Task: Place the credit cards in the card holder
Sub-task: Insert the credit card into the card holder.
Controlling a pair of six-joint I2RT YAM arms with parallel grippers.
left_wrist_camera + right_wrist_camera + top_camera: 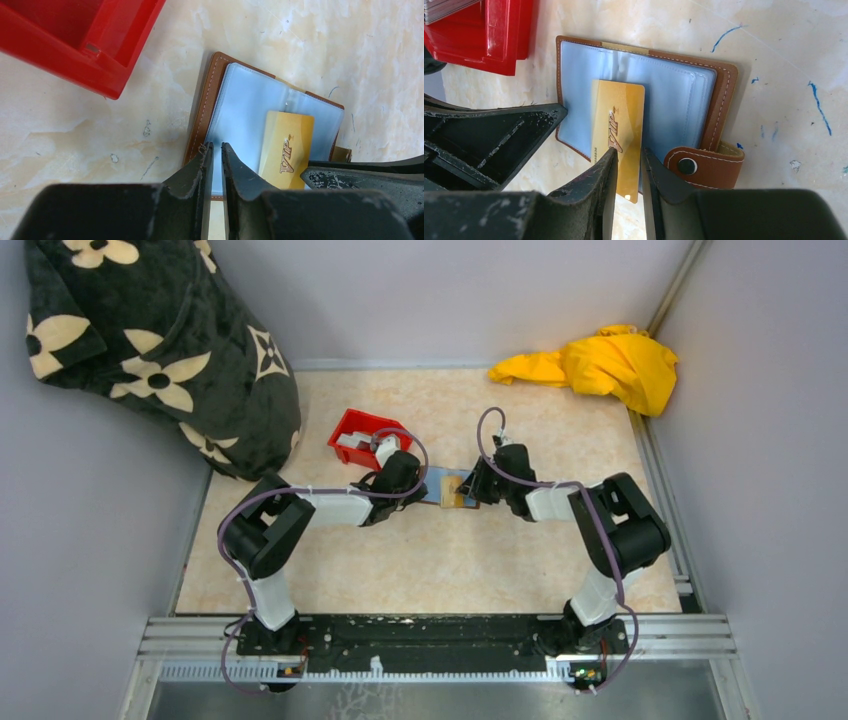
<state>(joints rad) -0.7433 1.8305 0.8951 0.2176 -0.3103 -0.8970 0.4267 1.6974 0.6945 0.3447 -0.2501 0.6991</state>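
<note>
The card holder (452,490) lies open mid-table, brown with pale-blue clear sleeves (202,107) (721,100). A gold credit card (621,112) (286,150) marked VIP lies on its sleeves, its near end overhanging the holder's edge. My right gripper (629,150) (470,487) is over that end, jaws a narrow gap apart. One finger covers part of the card, and nothing is pinched. My left gripper (216,146) (425,486) stands at the holder's left edge, jaws barely apart over a sleeve. More pale cards (446,9) sit in the red bin (362,437).
The red bin (75,40) stands just beyond the holder on the left. A black flower-patterned bag (150,340) fills the back left corner and a yellow cloth (600,365) lies at the back right. Walls close in the table's sides.
</note>
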